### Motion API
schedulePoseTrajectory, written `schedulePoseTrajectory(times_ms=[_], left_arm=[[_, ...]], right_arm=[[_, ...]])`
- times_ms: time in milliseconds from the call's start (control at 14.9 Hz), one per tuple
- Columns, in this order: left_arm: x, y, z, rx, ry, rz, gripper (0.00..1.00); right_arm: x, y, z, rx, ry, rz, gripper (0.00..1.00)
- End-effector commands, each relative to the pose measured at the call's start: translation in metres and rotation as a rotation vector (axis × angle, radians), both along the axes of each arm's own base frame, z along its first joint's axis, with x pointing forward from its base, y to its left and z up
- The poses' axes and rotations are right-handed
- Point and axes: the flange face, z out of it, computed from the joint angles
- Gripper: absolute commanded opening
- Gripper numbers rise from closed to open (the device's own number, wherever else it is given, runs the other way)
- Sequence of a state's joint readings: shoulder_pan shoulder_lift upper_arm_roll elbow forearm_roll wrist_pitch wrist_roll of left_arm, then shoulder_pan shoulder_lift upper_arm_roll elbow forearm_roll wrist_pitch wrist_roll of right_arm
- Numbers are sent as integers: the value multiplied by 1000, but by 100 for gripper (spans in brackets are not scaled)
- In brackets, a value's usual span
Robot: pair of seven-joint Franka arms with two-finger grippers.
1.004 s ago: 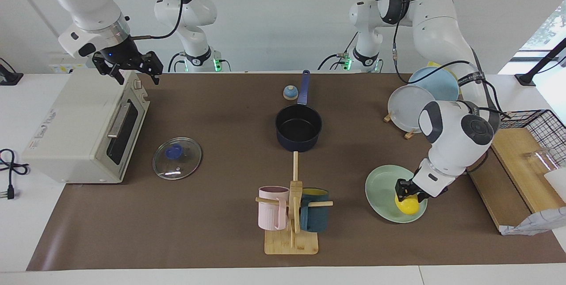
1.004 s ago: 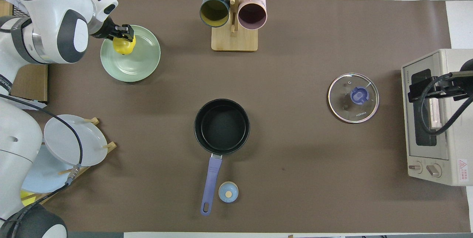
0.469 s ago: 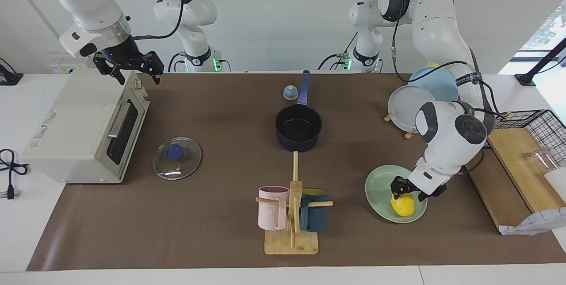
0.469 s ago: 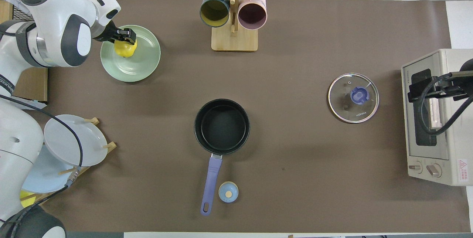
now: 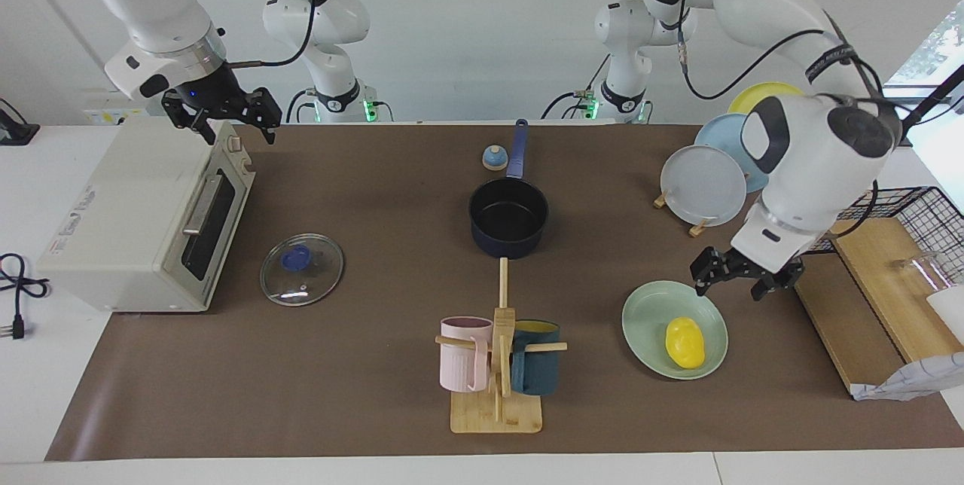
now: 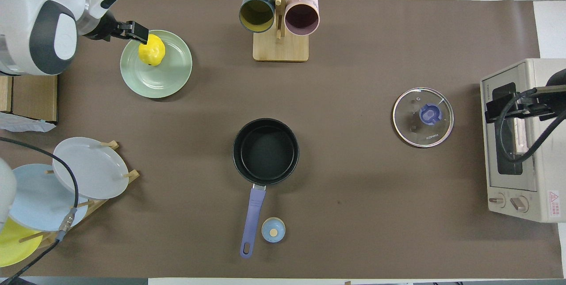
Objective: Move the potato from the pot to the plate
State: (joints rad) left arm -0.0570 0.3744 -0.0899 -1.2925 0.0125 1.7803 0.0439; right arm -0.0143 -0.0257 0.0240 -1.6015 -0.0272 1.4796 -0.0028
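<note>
The yellow toy potato (image 5: pixel 684 342) is lying alone on the mint-green plate (image 5: pixel 648 312), in the part of the plate farther from the robots and toward the left arm's end of the table. Half a second ago the left gripper (image 5: pixel 739 281) was down on the potato, with its fingers around it. Now this gripper is hanging in the air with its fingers spread apart and nothing between them, above the plate's rim toward the left arm's end of the table. In the overhead view the left gripper (image 6: pixel 132 31) is seeming to touch the potato (image 6: pixel 151 51), but the facing view is showing a clear gap, so I judge it is not touching. The potato is sitting at almost the same spot as before, so the release did not push it away.

The dark navy pot (image 5: pixel 508 216) is standing empty at the middle of the table, its blue handle (image 5: pixel 517 149) pointing toward the robots. The glass lid (image 5: pixel 301 268) is lying flat, well apart from the pot, toward the right arm's end.

The right gripper (image 5: pixel 222 115) is waiting over the toaster oven (image 5: pixel 143 218), fingers apart, holding nothing, about where it was before.

To my judgement the transfer is done, and only the retreat of the left arm is remaining.
</note>
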Motion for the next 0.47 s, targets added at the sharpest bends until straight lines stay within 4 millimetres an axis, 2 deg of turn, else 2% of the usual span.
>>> schedulePoseTrajectory(times_ms=[0,268,402], left_arm=[[-49,9,54,35,48,4,100],[-108,23,102,58,125,20,100],[-136,22,109,68,145,19,100]], right_arm=[[-4,-2,-2,7,5,-20,100],[-4,-2,-2,7,5,-20,100],[-4,-2,-2,7,5,-20,100]])
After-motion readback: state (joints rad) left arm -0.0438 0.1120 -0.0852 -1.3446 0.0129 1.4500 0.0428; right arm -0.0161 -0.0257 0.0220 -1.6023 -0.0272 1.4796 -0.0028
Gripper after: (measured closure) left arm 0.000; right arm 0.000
